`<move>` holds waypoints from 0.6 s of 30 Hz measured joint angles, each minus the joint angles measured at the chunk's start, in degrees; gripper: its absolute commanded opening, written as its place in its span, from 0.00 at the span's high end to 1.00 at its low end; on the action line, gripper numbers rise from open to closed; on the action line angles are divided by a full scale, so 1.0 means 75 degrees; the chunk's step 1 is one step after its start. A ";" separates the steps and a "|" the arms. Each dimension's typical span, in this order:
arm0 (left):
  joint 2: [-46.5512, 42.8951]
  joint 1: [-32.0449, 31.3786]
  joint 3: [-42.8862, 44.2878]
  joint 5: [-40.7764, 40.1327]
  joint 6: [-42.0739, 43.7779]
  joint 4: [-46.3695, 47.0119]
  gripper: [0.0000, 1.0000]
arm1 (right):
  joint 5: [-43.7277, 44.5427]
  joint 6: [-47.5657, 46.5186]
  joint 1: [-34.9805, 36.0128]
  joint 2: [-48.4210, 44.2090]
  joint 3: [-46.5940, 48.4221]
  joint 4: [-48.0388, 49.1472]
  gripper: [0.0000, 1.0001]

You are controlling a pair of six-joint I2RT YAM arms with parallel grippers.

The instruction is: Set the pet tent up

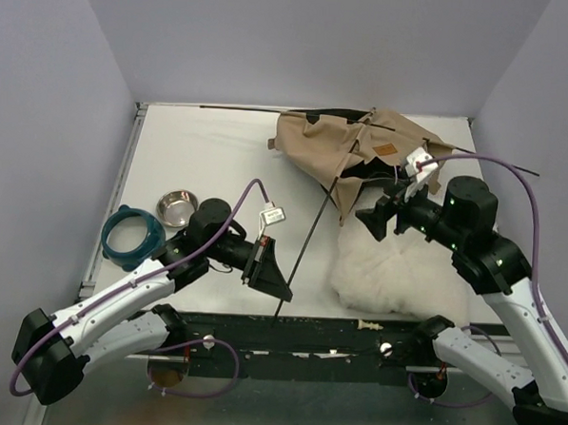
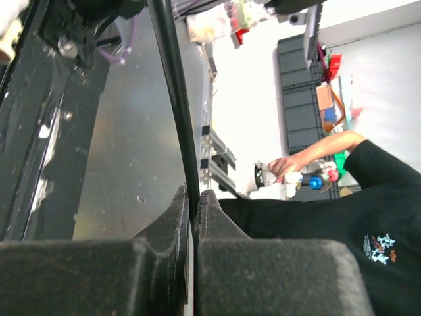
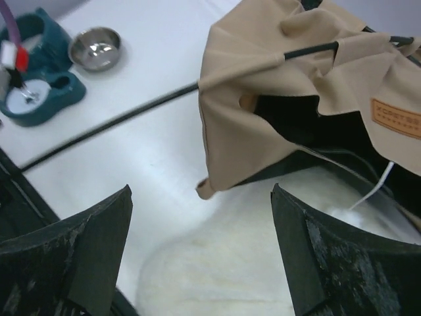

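The pet tent (image 1: 349, 147) lies collapsed at the back right, tan fabric with a brown leather label (image 3: 396, 118). One of its thin black poles (image 1: 306, 242) runs from the fabric down to the table's front edge. My left gripper (image 1: 268, 269) is shut on that pole near its lower end. In the left wrist view the pole (image 2: 172, 99) passes between the closed fingertips of the left gripper (image 2: 194, 197). My right gripper (image 1: 376, 220) hovers just in front of the tent. In the right wrist view the right gripper (image 3: 200, 191) is open and holds nothing, just below a fabric corner of the tent (image 3: 263, 112).
A white fluffy cushion (image 1: 395, 271) lies at the front right, partly under the tent. A steel bowl (image 1: 176, 207) and a teal ring-shaped object (image 1: 130, 235) sit at the left. Another black pole (image 1: 242, 108) lies along the back edge.
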 measured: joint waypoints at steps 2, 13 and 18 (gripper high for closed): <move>0.0064 0.0009 0.0070 0.0003 -0.0323 0.0510 1.00 | 0.0119 -0.0723 0.0000 -0.0425 -0.0484 0.0055 0.06; 0.0152 0.0009 0.0140 0.0006 -0.0883 0.1536 1.00 | 0.0131 -0.2736 -0.0003 0.0093 -0.1915 0.1877 0.04; 0.0169 0.0009 0.0140 0.0003 -0.0880 0.1580 1.00 | -0.0256 -0.3075 -0.0003 0.0845 -0.1769 0.2847 0.06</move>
